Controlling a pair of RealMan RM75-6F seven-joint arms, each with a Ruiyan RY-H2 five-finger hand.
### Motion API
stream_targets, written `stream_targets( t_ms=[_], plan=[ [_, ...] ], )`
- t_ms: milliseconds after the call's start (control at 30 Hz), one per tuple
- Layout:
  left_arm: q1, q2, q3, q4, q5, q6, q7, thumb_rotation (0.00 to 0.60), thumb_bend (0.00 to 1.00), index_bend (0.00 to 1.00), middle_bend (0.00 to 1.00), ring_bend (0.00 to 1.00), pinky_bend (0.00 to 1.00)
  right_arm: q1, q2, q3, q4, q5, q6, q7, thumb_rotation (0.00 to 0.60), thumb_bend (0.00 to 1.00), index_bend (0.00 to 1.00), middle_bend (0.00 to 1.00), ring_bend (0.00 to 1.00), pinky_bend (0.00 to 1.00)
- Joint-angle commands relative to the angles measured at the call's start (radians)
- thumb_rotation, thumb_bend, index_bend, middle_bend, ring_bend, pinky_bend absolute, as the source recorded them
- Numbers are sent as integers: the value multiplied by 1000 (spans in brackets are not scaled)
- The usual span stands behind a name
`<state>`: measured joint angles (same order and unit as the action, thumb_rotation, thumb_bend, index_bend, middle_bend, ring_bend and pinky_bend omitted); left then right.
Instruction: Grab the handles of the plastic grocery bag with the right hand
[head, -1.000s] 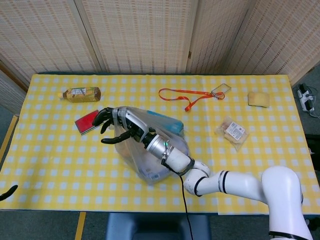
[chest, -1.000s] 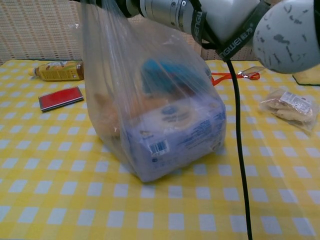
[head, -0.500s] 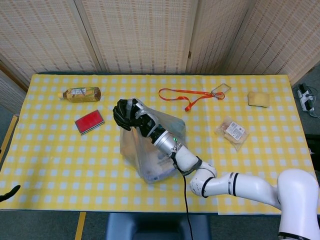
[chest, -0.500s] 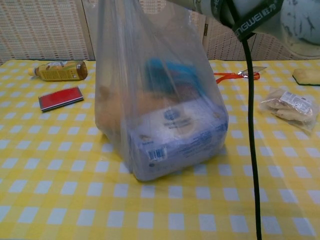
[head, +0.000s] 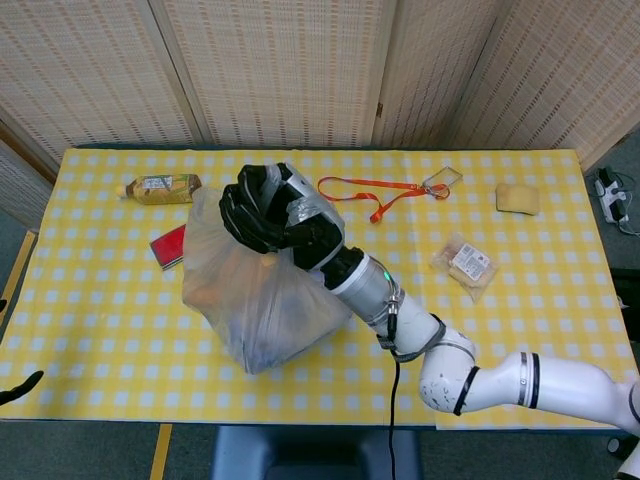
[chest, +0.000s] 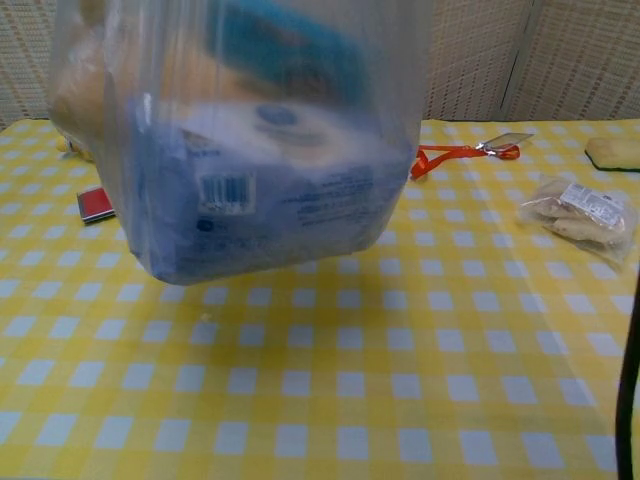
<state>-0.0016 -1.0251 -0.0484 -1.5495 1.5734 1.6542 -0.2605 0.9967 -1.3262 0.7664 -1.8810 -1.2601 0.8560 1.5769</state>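
Centre-left of the head view, my right hand (head: 270, 210) has its black fingers (head: 243, 212) curled tight around the gathered handles of the clear plastic grocery bag (head: 255, 300), so the grab looks done to me. Bag hangs below the fist; in the chest view its base (chest: 250, 230) sits clear above the yellow-and-white checked tablecloth (chest: 400, 400), filling the upper left of that frame. I judge it hangs from the handles alone because the load pulls the film straight down. Inside I count one white-and-blue boxed pack with a barcode (chest: 225, 190), one blue item (chest: 285, 45) on top, and something orange-tan at the left edge (chest: 75, 95), too blurred to name.

My left hand: only a dark tip at the lower left edge of the head view (head: 20, 385), held well above the table top; can't tell how its fingers lie.

Around the bag, one each:
- amber plastic drink bottle lying on its side (head: 160, 187), upper left
- flat red rectangular case (head: 168, 246), partly hidden behind the bag
- orange lanyard with a clear badge holder (head: 385, 192), upper centre
- pale yellow sponge-like block (head: 517, 197), upper right
- clear packet of snacks (head: 465, 265), right of centre
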Motion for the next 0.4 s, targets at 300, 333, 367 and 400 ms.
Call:
stream_targets(
  t_ms=[300, 333, 367, 400],
  plan=[
    [-9, -7, 4, -9, 3, -18, 29, 600, 169, 0, 0, 0, 0, -48, 76, 26, -78, 69, 9, -71, 600, 470, 722, 771, 682, 885],
    [-10, -8, 4, -10, 4, -19, 33, 600, 169, 0, 0, 0, 0, -47, 74, 22, -73, 68, 5, -68, 600, 470, 722, 771, 681, 885],
    [-11, -9, 5, -11, 4, -21, 36, 600, 169, 0, 0, 0, 0, -49, 72, 18, -68, 62, 3, -61, 600, 470, 722, 771, 681, 885],
    [-11, -9, 5, -12, 5, -22, 38, 600, 169, 0, 0, 0, 0, -51, 70, 14, -65, 56, 3, -56, 600, 470, 722, 771, 681, 885]
  ],
)
